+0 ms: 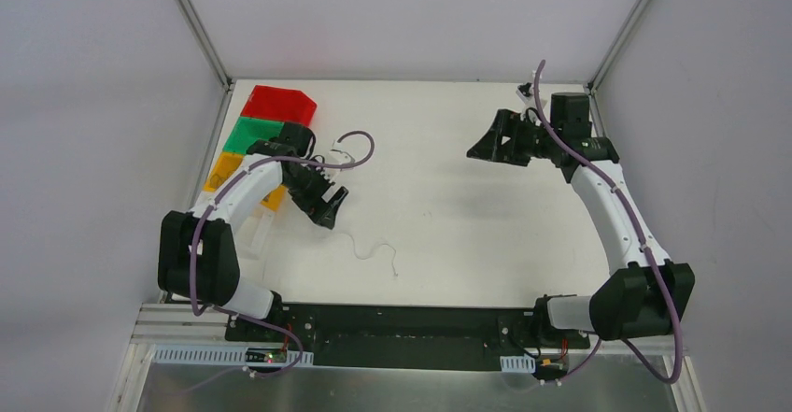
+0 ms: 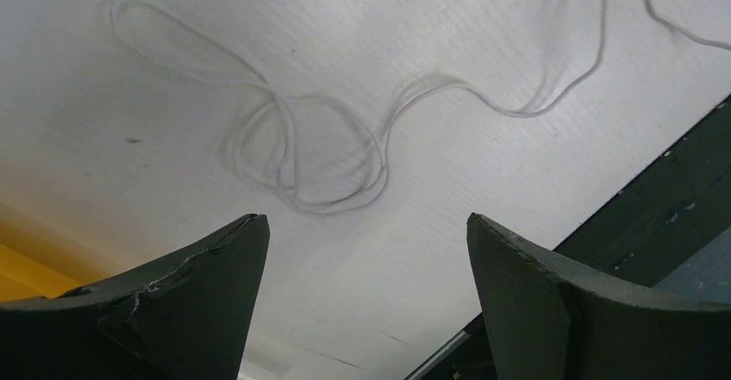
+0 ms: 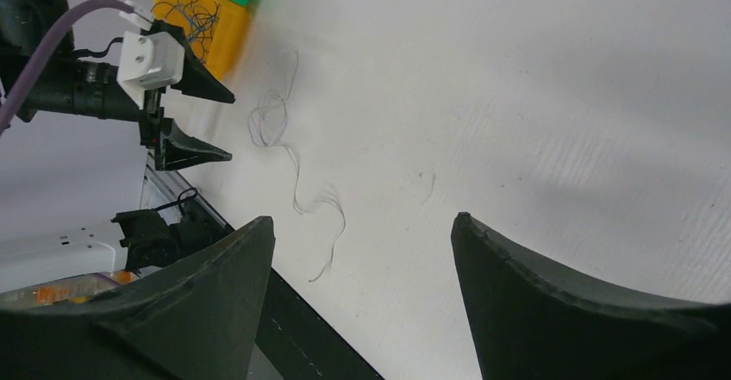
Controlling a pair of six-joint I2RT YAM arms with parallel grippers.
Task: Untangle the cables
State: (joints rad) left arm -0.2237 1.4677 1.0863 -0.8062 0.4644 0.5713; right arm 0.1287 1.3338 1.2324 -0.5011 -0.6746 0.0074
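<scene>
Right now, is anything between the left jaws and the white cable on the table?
Nothing visible. The white cable lies loose on the table just ahead of the open left jaws, with only tabletop between them. The yellow bin sits off to one side, out of the path.

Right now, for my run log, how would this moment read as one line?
left gripper: open, empty | right gripper: open, empty | white cable: loose on table

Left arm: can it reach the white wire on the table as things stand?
Probably yes. The left gripper hangs open just short of the white wire, which lies loose on the table with nothing between them. It's thin and flat, so pinching may be fiddly.
</scene>
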